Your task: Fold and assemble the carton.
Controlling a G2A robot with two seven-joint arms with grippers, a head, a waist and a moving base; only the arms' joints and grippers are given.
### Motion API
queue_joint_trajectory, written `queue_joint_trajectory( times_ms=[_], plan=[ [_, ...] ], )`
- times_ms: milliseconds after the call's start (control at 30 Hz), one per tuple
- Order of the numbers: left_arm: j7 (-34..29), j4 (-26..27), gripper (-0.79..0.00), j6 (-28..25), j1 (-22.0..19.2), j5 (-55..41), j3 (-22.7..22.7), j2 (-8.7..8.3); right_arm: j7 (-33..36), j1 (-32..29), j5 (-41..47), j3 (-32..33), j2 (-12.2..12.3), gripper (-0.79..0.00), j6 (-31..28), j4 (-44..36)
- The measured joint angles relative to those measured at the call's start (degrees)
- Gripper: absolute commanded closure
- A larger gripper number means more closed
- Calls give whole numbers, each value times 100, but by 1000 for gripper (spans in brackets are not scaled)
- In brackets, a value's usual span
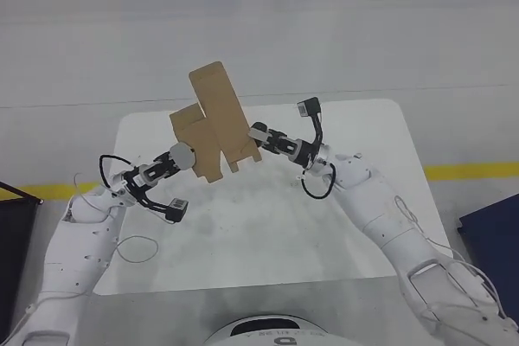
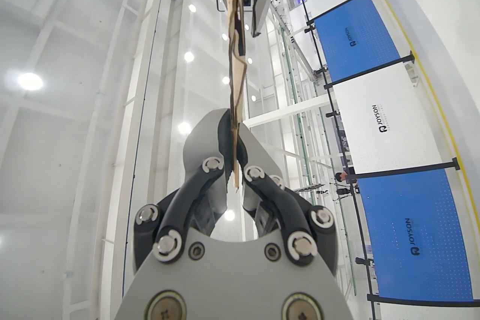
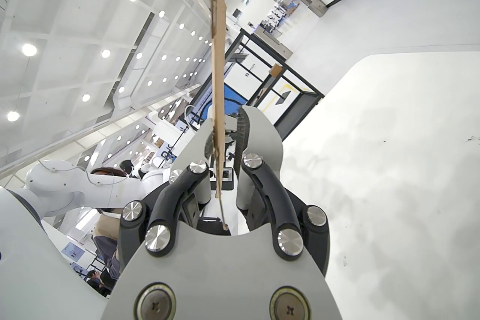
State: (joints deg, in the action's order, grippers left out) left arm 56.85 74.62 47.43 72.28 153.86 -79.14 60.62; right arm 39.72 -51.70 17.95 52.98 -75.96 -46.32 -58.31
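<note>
Holding carton (image 1: pixel 214 121) over white table (image 1: pixel 329 225), left tool (image 2: pixel 233 134) clamped, right tool (image 3: pixel 227 126) apart, yellow-striped floor (image 1: pixel 480 143)

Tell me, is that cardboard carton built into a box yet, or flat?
Flat, not yet a box. The carton hangs above the table, and the left hand pinches it edge-on as a thin sheet.

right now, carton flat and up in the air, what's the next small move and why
Probably close the right gripper on the carton: its jaws stand apart around the edge, while the left gripper alone clamps the flat carton above the table.
</note>
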Motion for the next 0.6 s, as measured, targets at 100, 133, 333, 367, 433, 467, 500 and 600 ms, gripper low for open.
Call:
queue_joint_trajectory(
  times_ms=[100, 133, 333, 367, 433, 467, 500, 600],
  plan=[
    [5, -6, 0, -5, -15, 3, 97, -15, -32, -18, 38, 35, -3, 0, -36, 11],
    [-9, -20, 0, 9, -17, 6, 126, -22, -40, -26, 53, 47, -3, 0, -49, 14],
    [-62, -78, -610, 62, 19, 34, 210, -70, 41, -82, 154, 93, 0, 0, -144, -17],
    [-72, -83, -785, 71, 23, 33, 210, -79, 63, -91, 172, 97, 1, 0, -156, -25],
    [-130, -93, -785, 128, 32, -5, 190, -96, 109, -106, 210, 102, 1, 0, -169, -36],
    [-160, -87, -785, 159, 38, -31, 182, -102, 122, -110, 224, 106, 0, 0, -171, -36],
    [-183, -71, -785, 182, 45, -45, 178, -109, 128, -112, 234, 111, 0, 0, -174, -35],
    [-227, -48, -785, 227, 65, -61, 167, -132, 132, -125, 281, 119, -6, 0, -179, -33]
  ],
)
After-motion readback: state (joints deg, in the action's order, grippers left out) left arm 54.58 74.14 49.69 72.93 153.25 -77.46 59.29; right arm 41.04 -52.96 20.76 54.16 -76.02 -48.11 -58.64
